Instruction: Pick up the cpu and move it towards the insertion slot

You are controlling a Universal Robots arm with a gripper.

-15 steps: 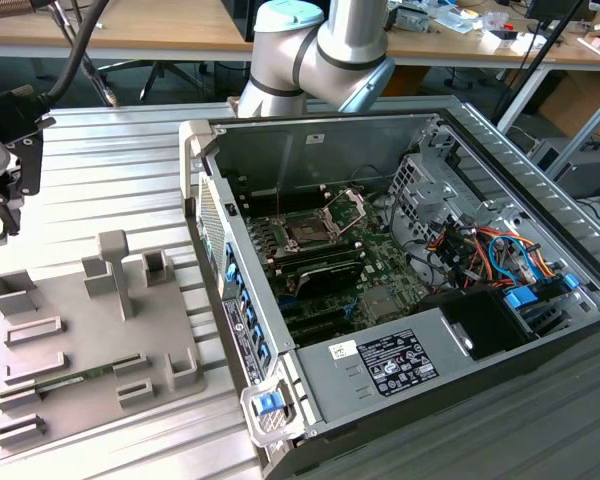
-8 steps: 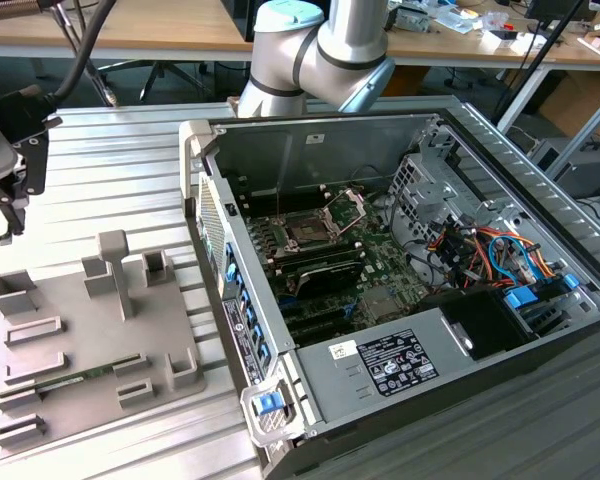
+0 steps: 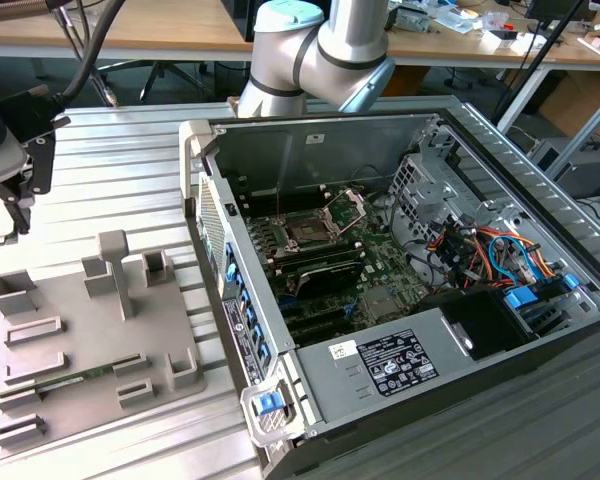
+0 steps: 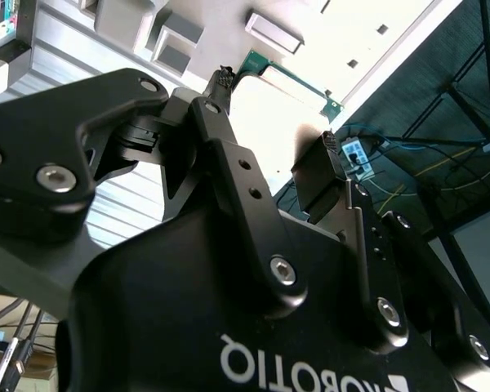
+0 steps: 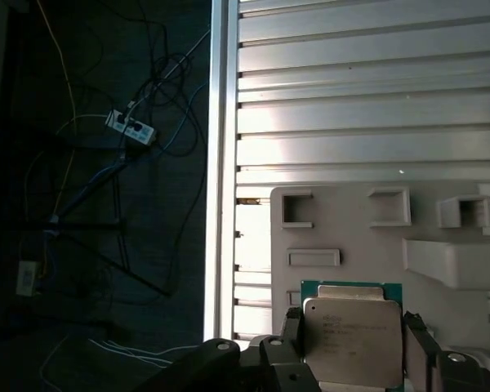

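In the exterior view: open computer case (image 3: 280,150) on the slatted table (image 3: 130,170), with the insertion slot (image 3: 306,232) on the motherboard (image 3: 380,270), socket bare and hinged bracket (image 3: 346,207) tipped up. Beside the case, toward the exterior view's left, a gray fixture tray (image 3: 80,340) with a green memory stick (image 3: 80,380) lying in it.

In the second wrist view: gripper (image 4: 275,108) seen from behind, black fingers (image 4: 229,163) reaching out above the tray. Glare in the gap, so cannot tell from here what sits between them.

In the first wrist view: pinches the cpu (image 5: 351,347) by two opposite edges, silvery lid toward the camera, green rim showing along the far edge. Hangs over a corner of the tray, apparently lifted clear of it, hence outside the case and well apart from the slot.

For the carry: hold the chip level and the squeeze even, since thin edges give little purchase. Travel high enough to clear the case wall. Come toward the socket from above, away from the raised bracket, with the chip's edges square to the metal frame.
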